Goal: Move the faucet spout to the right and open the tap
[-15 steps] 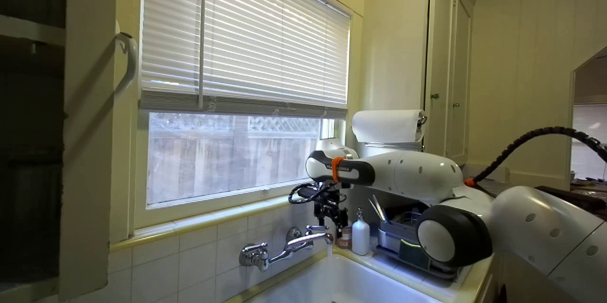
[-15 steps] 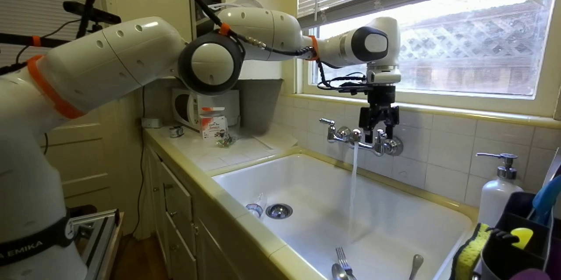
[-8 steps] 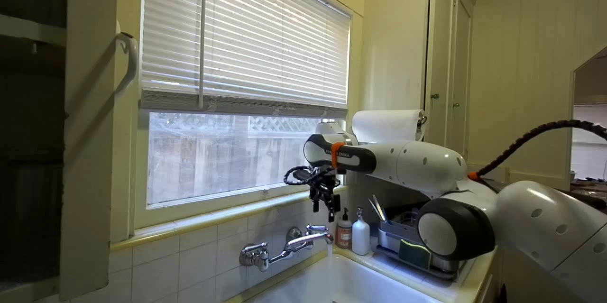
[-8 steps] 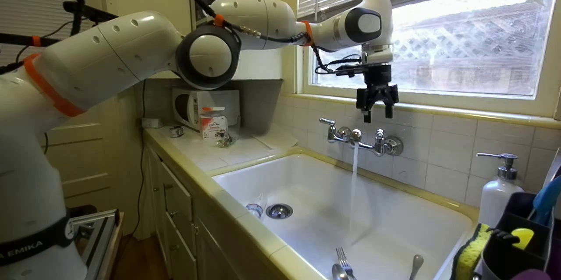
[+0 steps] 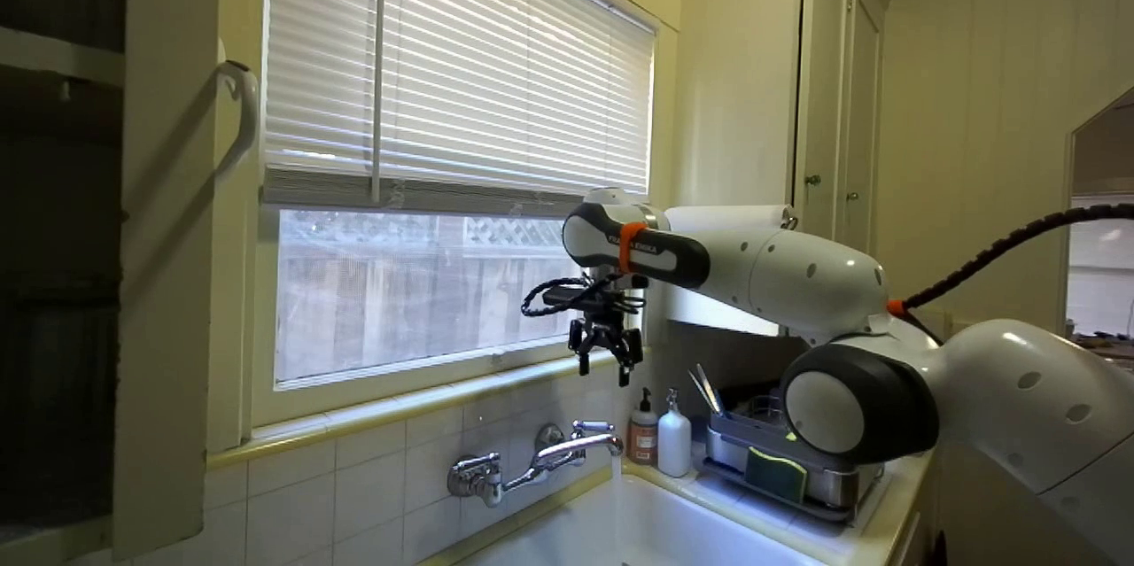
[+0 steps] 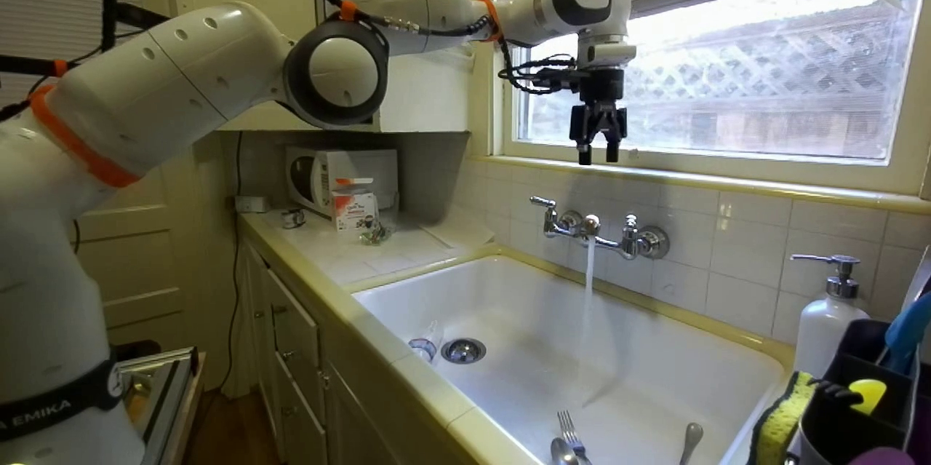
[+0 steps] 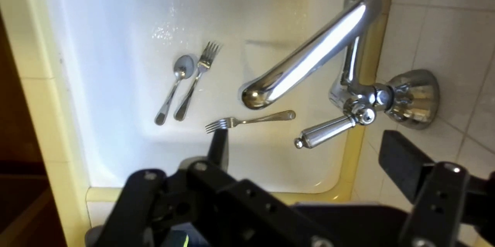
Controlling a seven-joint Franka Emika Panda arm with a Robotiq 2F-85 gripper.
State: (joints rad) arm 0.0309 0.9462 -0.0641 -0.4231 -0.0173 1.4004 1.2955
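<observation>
The chrome faucet spout [image 5: 571, 449] projects from the wall faucet over the sink, and a thin stream of water [image 6: 588, 268] falls from its end. The spout's end [image 6: 593, 223] points toward the camera in an exterior view. In the wrist view the spout [image 7: 309, 55] runs diagonally, with one chrome handle [image 7: 326, 131] beside it. The other handle [image 6: 543, 203] shows in an exterior view. My gripper [image 6: 598, 153] is open and empty, above the faucet near sill height. It touches nothing. Its spread fingers also show in the wrist view [image 7: 305, 138].
The white sink [image 6: 654, 334] holds forks and a spoon [image 7: 183, 67]. Soap bottles [image 5: 673, 442] and a dish rack [image 5: 771, 460] with a sponge stand at the sink's end. The window sill [image 6: 698, 181] lies behind the gripper. A paper towel roll [image 5: 731, 217] hangs behind the arm.
The gripper has risen well above the faucet handle, where its fingers were a second ago. It stays open. The spout has not moved and the water keeps running.
</observation>
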